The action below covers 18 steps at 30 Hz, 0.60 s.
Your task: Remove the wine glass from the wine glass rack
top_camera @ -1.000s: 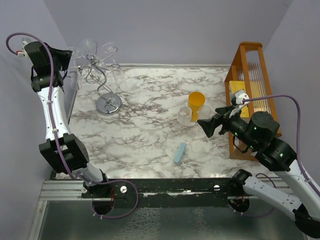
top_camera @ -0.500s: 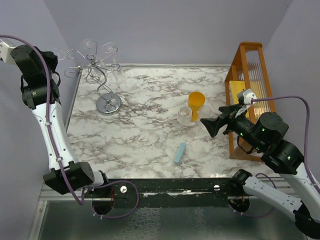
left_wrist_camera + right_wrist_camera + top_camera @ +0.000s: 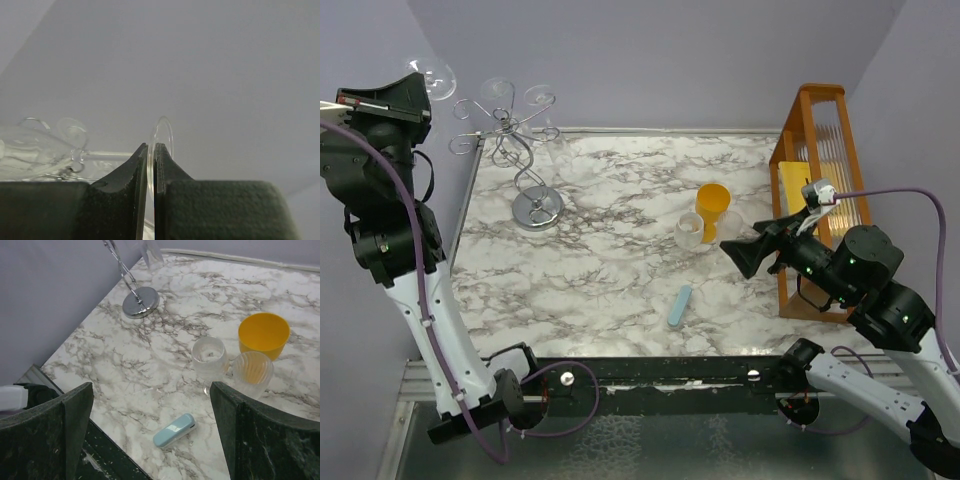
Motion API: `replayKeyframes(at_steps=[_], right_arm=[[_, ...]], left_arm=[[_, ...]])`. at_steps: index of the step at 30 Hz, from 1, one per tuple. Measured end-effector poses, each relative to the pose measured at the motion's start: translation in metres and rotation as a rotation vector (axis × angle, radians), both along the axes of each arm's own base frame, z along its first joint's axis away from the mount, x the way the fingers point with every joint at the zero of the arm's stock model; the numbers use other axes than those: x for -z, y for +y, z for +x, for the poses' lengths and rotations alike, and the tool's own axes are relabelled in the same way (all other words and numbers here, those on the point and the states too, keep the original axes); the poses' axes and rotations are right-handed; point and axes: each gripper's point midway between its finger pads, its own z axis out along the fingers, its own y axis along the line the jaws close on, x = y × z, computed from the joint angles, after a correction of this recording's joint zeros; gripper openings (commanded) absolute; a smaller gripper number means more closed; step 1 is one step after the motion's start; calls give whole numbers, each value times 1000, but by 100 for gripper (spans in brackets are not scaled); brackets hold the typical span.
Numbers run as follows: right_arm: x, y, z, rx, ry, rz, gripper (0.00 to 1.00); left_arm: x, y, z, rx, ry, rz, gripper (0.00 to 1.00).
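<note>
The left gripper (image 3: 150, 150) is pinched tight on the thin foot of the wine glass (image 3: 162, 131). It has swung up into the upper left of the top view, carrying the glass clear of the wine glass rack (image 3: 537, 208). The removal looks essentially done.

**Wine glass (image 3: 432, 78) clear of the wine glass rack (image 3: 516, 150), up at the table's 10 o'clock corner.**
The clear glass is in the air, apart from the rack at about 10 o'clock of its looped top. Its thin round foot (image 3: 162, 134) is pinched edge-on in the left gripper (image 3: 151, 148). The silvery wire rack stands upright on its round shiny base (image 3: 141, 302), with a twisted stem. Other clear glasses (image 3: 498, 92) hang from its curled arms.
</note>
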Motion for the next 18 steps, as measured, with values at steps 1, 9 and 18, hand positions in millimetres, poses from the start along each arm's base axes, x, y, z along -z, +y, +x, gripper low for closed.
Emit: replayKeyframes(at_steps=[1, 9, 18], right_arm=[[0, 1, -1, -5, 7, 7, 100], [-6, 11, -7, -55, 14, 67, 100], [-17, 30, 7, -54, 41, 181, 100]], left_arm=[[-12, -11, -8, 41, -46, 11, 0], [-50, -107, -62, 452, -286, 25, 0], [-30, -169, -67, 877, -314, -165, 0]])
